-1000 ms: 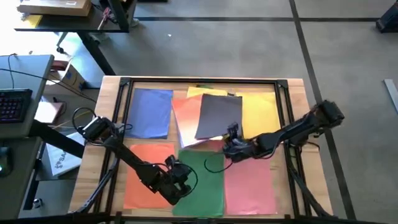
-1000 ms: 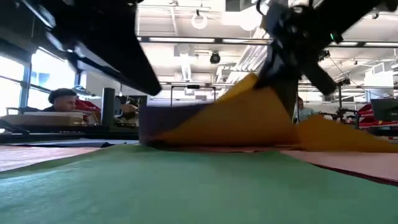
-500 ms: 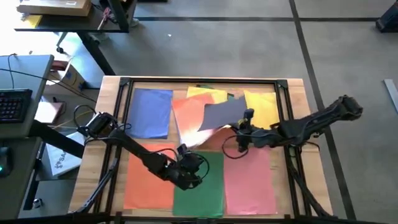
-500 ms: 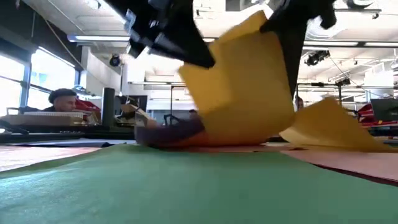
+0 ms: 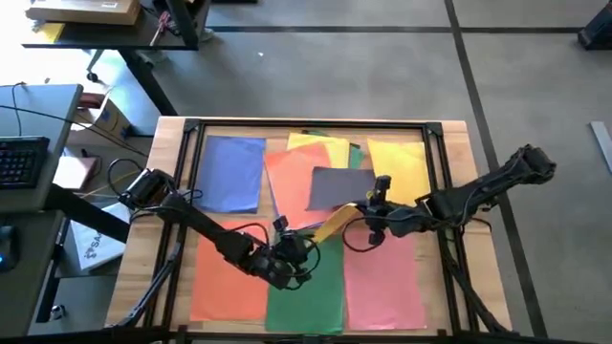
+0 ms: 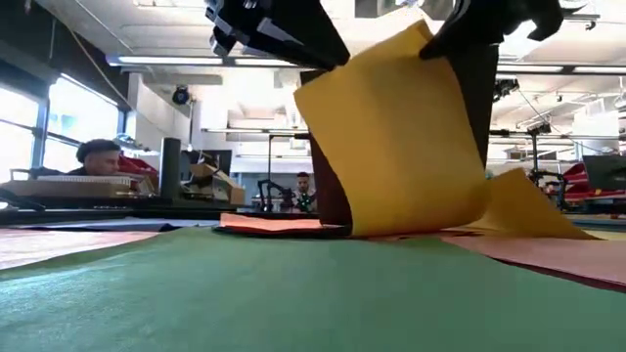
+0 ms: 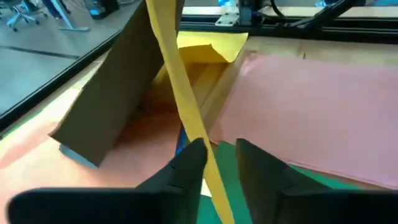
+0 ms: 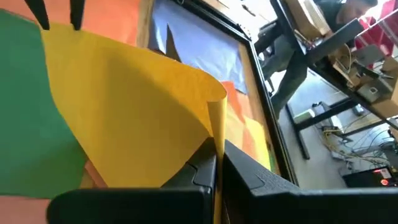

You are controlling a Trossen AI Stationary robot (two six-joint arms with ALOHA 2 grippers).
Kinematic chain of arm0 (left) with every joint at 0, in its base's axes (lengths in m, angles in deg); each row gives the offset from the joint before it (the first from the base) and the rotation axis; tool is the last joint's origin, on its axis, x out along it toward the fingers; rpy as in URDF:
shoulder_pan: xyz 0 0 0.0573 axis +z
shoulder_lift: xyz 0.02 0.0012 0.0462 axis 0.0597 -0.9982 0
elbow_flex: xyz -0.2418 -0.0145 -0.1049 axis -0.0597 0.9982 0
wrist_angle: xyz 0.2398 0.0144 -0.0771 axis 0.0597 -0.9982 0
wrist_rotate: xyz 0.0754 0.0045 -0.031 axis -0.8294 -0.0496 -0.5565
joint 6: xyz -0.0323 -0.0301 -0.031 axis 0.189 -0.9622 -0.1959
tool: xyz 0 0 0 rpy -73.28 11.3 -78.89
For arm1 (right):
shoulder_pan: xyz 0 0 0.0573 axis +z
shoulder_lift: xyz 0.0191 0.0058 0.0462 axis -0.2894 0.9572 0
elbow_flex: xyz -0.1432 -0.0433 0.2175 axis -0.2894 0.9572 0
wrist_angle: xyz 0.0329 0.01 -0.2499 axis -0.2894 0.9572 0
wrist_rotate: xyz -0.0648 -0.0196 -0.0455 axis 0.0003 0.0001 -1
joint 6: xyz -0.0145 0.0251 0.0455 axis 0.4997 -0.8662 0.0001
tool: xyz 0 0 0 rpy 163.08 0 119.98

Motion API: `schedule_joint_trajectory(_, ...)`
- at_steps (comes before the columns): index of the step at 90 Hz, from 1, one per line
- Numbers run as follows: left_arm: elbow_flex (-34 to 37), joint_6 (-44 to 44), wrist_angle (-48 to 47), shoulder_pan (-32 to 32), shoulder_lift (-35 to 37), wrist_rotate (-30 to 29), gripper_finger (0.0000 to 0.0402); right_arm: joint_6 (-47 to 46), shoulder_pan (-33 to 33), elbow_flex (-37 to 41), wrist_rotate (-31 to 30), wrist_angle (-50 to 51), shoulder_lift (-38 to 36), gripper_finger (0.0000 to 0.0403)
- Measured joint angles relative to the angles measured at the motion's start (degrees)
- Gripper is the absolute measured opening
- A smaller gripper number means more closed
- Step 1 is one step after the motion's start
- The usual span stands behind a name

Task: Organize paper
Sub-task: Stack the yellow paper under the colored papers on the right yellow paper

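The right hand (image 8: 216, 163) pinches the edge of a yellow sheet (image 8: 130, 106), lifted and curled above the tabletop's (image 5: 457, 134) middle. The left hand (image 7: 217, 158), fingers slightly parted, straddles the sheet's opposite end over the green sheet (image 5: 311, 287).

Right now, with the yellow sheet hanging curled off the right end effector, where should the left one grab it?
Take the yellow sheet by the free left end of its raised upper edge, coming in edge-on from the green sheet side. The left end effector already has that edge between its open fingers; the other end is pinched by the right end effector.
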Motion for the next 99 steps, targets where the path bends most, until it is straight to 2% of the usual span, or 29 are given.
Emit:
schedule_joint_trajectory(14, -0.01, -2.14, 0.65, 1.06, -0.02, 1.67, 0.017, -0.04, 0.0, 0.0, -0.02, 0.1, 0.24, 0.0)
schedule_joint_trajectory(22, -0.01, -2.02, 3.18, 1.07, -0.02, 1.84, 0.0188, -0.47, 0.0, 0.0, 0.0, 0.41, 0.24, 0.0)
schedule_joint_trajectory(33, -0.01, -0.69, 4.49, 0.89, -0.02, 1.06, 0.0193, -0.95, 0.0, 0.0, 0.0, 1.06, 0.24, 0.0)
schedule_joint_trajectory(43, -0.03, -2.93, 3.74, 2.91, -1.07, 1.44, 0.0192, -0.96, 0.0, 0.0, 0.0, 1.15, 0.24, 0.0)
schedule_joint_trajectory(60, -0.01, -5.88, 4.0, 6.08, -2.8, 6.23, 0.0189, -2.09, 0.0, 0.01, 0.02, 1.22, 0.24, 0.0)
schedule_joint_trajectory(71, -0.01, -5.33, 3.99, 7.18, -2.81, 7.51, 0.0152, -2.49, 0.0, 0.02, 0.79, 1.65, 0.24, 0.0)
schedule_joint_trajectory(86, -0.02, -3.18, 1.46, 8.49, -2.8, 13.99, 0.0025, -3.35, 0.02, 0.02, 2.83, 1.78, 0.24, 0.0)
schedule_joint_trajectory(99, -0.01, -1.22, -2.79, 7.83, -2.54, 14.51, 0.0005, -5.22, 0.02, 0.02, 6.38, 2.62, 0.24, 0.0)
